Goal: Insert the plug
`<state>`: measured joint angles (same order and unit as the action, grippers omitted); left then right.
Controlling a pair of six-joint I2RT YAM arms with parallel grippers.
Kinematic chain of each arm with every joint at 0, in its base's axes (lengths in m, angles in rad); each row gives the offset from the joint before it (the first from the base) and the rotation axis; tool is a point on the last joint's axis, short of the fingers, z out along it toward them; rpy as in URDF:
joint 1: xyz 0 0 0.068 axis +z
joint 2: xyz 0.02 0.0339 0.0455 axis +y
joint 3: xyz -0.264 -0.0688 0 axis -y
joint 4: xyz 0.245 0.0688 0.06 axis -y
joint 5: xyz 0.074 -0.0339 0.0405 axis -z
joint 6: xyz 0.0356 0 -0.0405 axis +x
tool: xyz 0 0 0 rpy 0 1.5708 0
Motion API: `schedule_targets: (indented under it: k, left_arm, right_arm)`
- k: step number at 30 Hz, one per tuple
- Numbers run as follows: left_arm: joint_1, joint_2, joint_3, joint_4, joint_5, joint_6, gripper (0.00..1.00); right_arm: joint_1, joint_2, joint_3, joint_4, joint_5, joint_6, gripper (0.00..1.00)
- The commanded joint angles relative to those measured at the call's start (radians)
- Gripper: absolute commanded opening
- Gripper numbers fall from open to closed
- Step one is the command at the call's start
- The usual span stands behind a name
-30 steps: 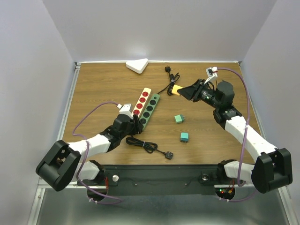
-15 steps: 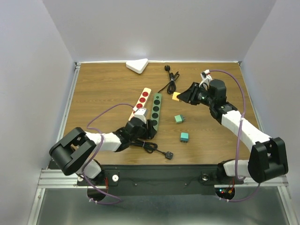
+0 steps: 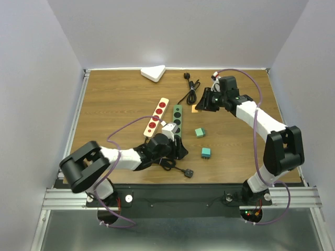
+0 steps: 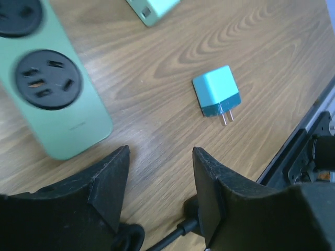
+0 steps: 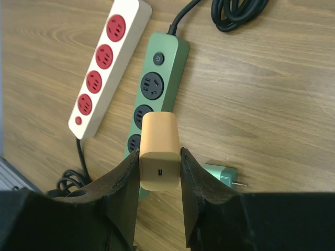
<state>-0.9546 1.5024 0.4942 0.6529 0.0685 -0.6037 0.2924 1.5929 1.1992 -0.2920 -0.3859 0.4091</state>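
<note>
Over last second we see left arm swing right. Left gripper (image 4: 159,178) now at near end of green power strip (image 3: 176,121), pincer released, nothing between fingers. Strip has parted from white strip (image 3: 157,116) and turned straighter; we judge it is being lined up for insertion. Right gripper (image 5: 158,159) clenched on orange plug (image 5: 158,149), held in the air right of strip's far end, not yet inserted. We read no brand; small print on the strip is blurred.
</note>
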Motion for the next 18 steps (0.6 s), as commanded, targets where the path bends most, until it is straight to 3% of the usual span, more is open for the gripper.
schedule_targets:
  k: [1, 8, 11, 18]
  left_arm:
    - [0.026, -0.177, -0.006, -0.073, -0.108, 0.036, 0.63]
    - [0.245, -0.411, -0.088, -0.16, -0.139, 0.038, 0.67]
    - [0.351, -0.452, -0.071, -0.219, -0.138, 0.071, 0.68]
    - [0.484, -0.462, -0.045, -0.253, -0.084, 0.117, 0.69]
  right_arm:
    - [0.06, 0.059, 0.137, -0.111, 0.041, -0.069, 0.0]
    - [0.164, 0.222, 0.324, -0.208, 0.13, -0.072, 0.0]
    - [0.195, 0.297, 0.413, -0.245, 0.174, -0.07, 0.0]
    - [0.226, 0.43, 0.549, -0.335, 0.235, -0.079, 0.0]
